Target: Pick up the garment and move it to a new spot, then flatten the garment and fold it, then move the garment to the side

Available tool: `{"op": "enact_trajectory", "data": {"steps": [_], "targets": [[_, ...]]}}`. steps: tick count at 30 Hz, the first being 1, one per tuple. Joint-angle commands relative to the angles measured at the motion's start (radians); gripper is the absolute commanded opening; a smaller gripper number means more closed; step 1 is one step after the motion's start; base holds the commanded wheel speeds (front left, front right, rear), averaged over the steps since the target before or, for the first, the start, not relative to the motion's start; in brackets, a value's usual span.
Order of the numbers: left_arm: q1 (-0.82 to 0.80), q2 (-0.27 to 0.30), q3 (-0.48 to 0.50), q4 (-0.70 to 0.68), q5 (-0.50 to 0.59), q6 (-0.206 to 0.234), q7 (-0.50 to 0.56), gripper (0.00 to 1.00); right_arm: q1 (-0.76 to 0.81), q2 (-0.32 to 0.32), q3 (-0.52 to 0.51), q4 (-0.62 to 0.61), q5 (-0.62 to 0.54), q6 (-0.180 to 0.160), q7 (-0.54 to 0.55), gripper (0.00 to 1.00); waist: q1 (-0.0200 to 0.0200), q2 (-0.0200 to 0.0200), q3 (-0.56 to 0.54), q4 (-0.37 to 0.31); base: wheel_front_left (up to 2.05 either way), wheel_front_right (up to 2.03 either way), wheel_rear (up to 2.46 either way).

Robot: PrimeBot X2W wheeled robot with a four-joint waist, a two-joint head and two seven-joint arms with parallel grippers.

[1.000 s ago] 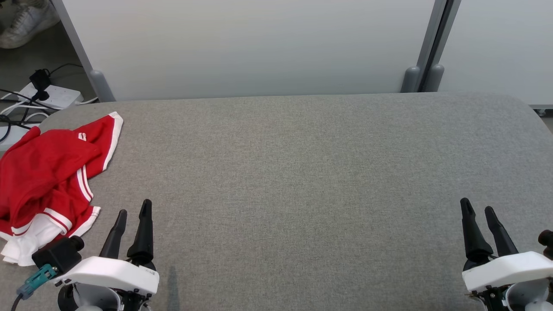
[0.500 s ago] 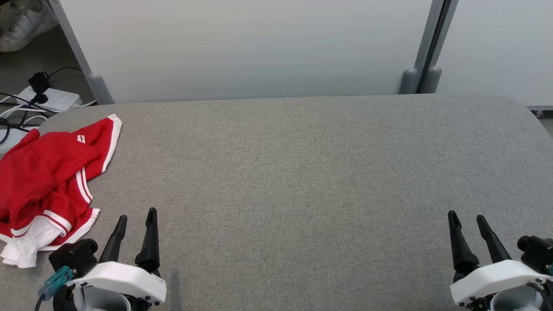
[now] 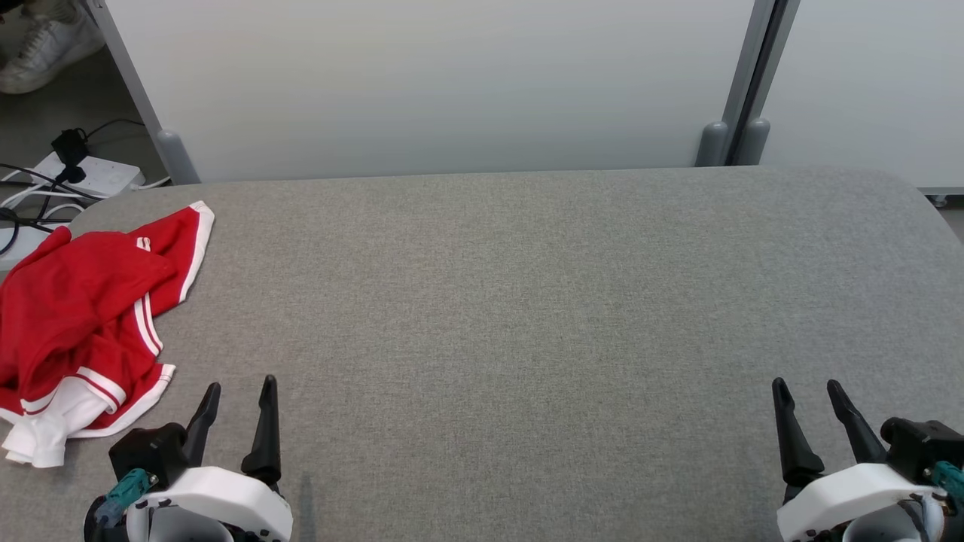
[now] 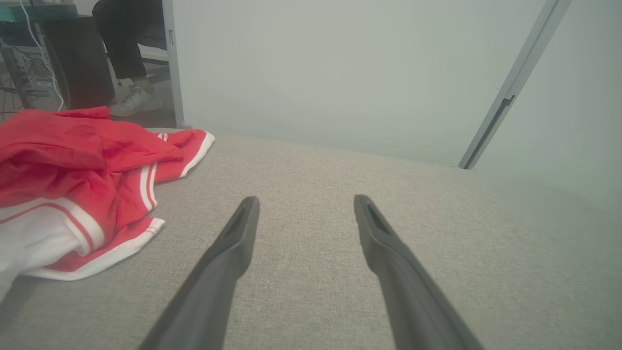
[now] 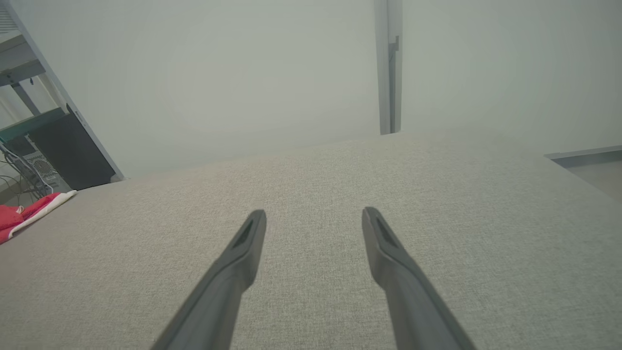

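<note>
Pickup pending: the red garment (image 3: 83,316) lies crumpled at the table's (image 3: 527,301) left end, untouched. Your left gripper (image 3: 241,382) and right gripper (image 3: 804,381), fingers spread and empty, have drawn back toward its near edge; the reach remains ahead.

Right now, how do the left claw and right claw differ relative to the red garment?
The left claw sits close beside the garment; the right claw is across the table, well apart from it. The left claw's wrist view has the garment large at its left; the right claw's wrist view catches a small red corner. Both claws are open and empty.
</note>
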Motion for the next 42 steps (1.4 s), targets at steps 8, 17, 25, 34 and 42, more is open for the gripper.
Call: {"op": "enact_trajectory", "data": {"steps": [8,17,25,34,42], "targets": [[-0.062,0.018,0.019,-0.001,0.079,0.019,-0.017,1.00,-0.042,-0.007,0.014,-0.009,-0.075,0.007,-0.041,1.00,0.0000,0.0000,-0.004,-0.004,0.00,0.00,0.00],[-0.070,0.019,0.017,0.011,0.141,0.031,-0.022,1.00,-0.044,-0.013,0.018,-0.005,-0.167,0.007,-0.070,1.00,0.0000,0.0000,-0.007,-0.005,0.00,0.00,0.00],[-0.068,0.027,0.008,0.015,0.208,0.052,-0.030,1.00,-0.044,-0.010,0.016,-0.003,-0.245,0.007,-0.094,1.00,0.0000,0.0000,-0.013,-0.006,0.00,0.00,0.00],[-0.076,0.030,0.007,0.019,0.196,0.055,-0.025,1.00,-0.046,-0.003,0.008,-0.005,-0.230,0.008,-0.095,1.00,0.0000,0.0000,-0.010,0.036,0.00,0.00,0.00],[-0.083,0.031,0.010,0.021,0.186,0.062,-0.029,1.00,-0.061,-0.002,0.042,-0.013,-0.211,0.008,-0.095,1.00,0.0000,0.0000,-0.003,0.141,0.00,0.00,0.00]]}}
